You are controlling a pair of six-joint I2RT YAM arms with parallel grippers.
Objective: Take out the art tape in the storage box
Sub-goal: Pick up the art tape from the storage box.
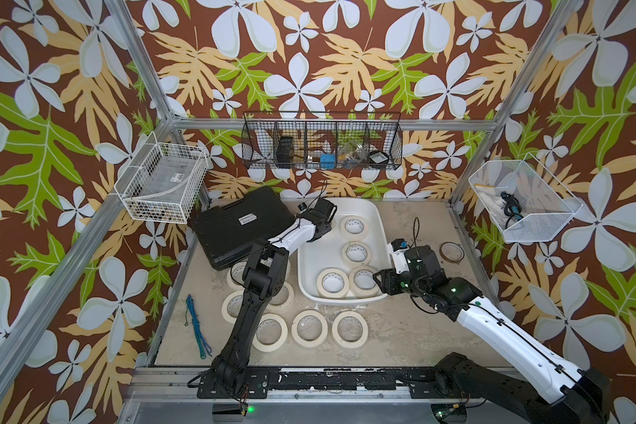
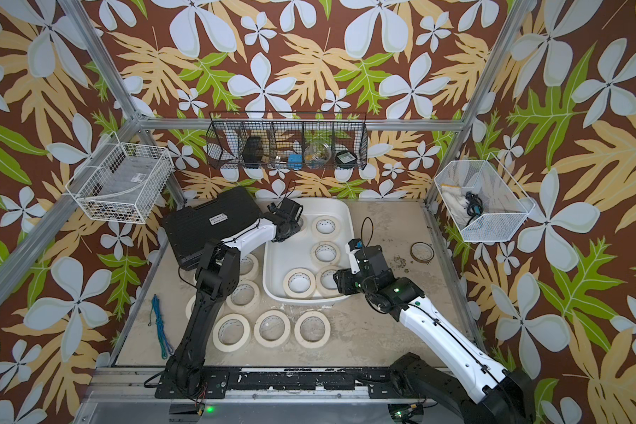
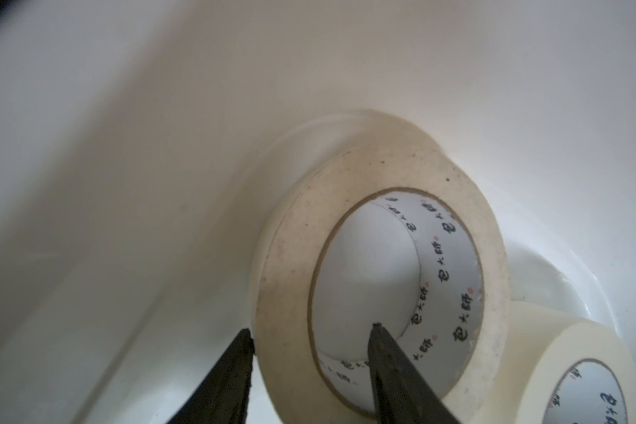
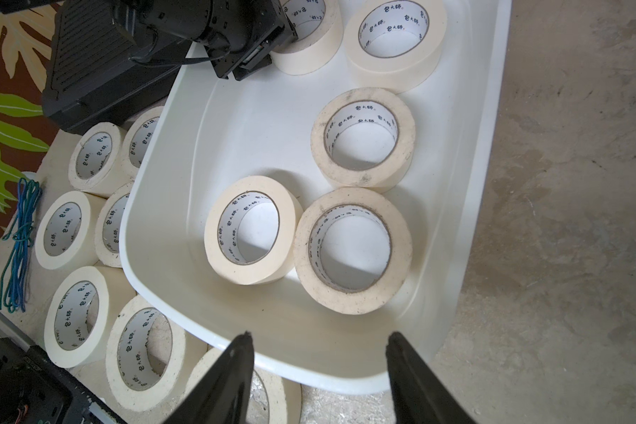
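Observation:
The white storage box (image 1: pixel 382 227) stands mid-table with several cream art tape rolls lying flat in it (image 1: pixel 357 252) (image 4: pixel 362 137). My left gripper (image 3: pixel 313 332) is down in the box's far-left corner and straddles one roll's wall (image 3: pixel 291 257). One finger touches the roll's outside. The other finger stands inside the core, off the wall, so the jaws are open. In both top views the wrist hides this roll. My right gripper (image 4: pixel 321 334) hovers open and empty over the box's near rim (image 4: pixel 309 374), beside the near-right roll (image 1: pixel 364 281).
Several more tape rolls lie on the table left of and in front of the box (image 1: pixel 309 328) (image 2: pixel 232 332). A black hard case (image 1: pixel 243 224) sits at the back left. A blue-green cord (image 1: pixel 195 326) lies near the left edge, and a thin brown ring (image 1: pixel 451 252) at the right.

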